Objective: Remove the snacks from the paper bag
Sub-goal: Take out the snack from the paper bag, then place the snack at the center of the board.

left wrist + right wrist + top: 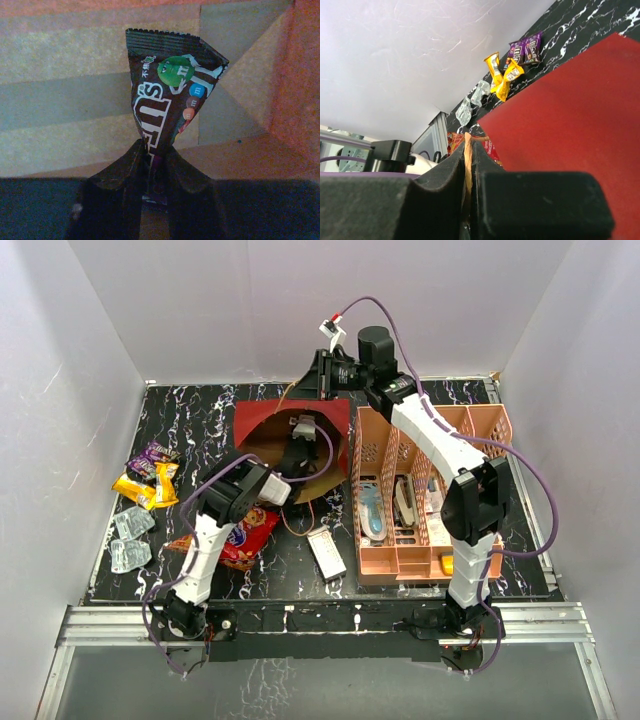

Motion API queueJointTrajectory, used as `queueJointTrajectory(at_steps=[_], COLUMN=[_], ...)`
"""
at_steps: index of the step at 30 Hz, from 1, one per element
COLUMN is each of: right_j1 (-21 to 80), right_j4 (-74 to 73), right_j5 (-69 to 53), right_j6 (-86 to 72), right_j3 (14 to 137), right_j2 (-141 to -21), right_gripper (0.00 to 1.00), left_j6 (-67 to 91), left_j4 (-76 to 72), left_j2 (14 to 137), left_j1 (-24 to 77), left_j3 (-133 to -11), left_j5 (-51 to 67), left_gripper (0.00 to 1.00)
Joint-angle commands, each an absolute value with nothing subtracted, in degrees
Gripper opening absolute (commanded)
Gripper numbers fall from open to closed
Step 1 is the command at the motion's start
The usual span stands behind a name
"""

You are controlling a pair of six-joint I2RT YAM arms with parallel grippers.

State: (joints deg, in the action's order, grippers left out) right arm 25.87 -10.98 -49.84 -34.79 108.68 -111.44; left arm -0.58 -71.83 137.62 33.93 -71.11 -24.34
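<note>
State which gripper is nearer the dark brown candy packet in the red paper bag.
Left. Left gripper pinches the packet; right gripper holds the bag's tan cord handle.

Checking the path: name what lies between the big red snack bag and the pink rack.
Top view: a small white box lies between the red snack bag and pink rack.

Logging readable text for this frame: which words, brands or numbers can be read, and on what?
"m's", sideways, partly hidden: dark brown packet pinched in the left tool.
"m": blue candy pictured on that packet.
Chinese characters beside its green figure: too blurred.
Blue logo on the red bag, purple wrappers: too small.
</note>
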Motion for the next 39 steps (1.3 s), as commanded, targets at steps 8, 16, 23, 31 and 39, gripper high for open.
queueJointTrajectory(at_steps=[8, 16, 23, 31, 39], right_j1=[25.7, 23.3, 21.4, 21.1, 21.1], right_j4=[-5.8, -1.8, 1.0, 4.3, 4.8], right_j5=[-46.8, -45.3, -47.5, -49.4, -49.2], right_j6=[-34.7, -37.2, -38.6, -40.0, -39.7], right_j3=[113.9, 112.1, 108.9, 104.7, 102.6], right_j2=[-114.0, -114.2, -113.4, -112.7, -110.7], right_gripper=[0.08, 0.08, 0.08, 0.08, 0.08], left_j6=[18.5, 26.4, 25.3, -0.5, -17.7], left_j4=[-55.4, -29.2, -12.4, 13.5, -3.4], left_j2=[107.7, 82.9, 60.1, 48.0, 55.7], left_j1=[34.8, 34.8, 34.8, 34.9, 34.9], left_j3=[-50.9, -44.8, -42.2, -59.5, -70.6], left_j5=[-11.0, 4.6, 15.4, 23.3, -24.4], left_gripper=[0.16, 0.16, 0.17, 0.19, 0.21])
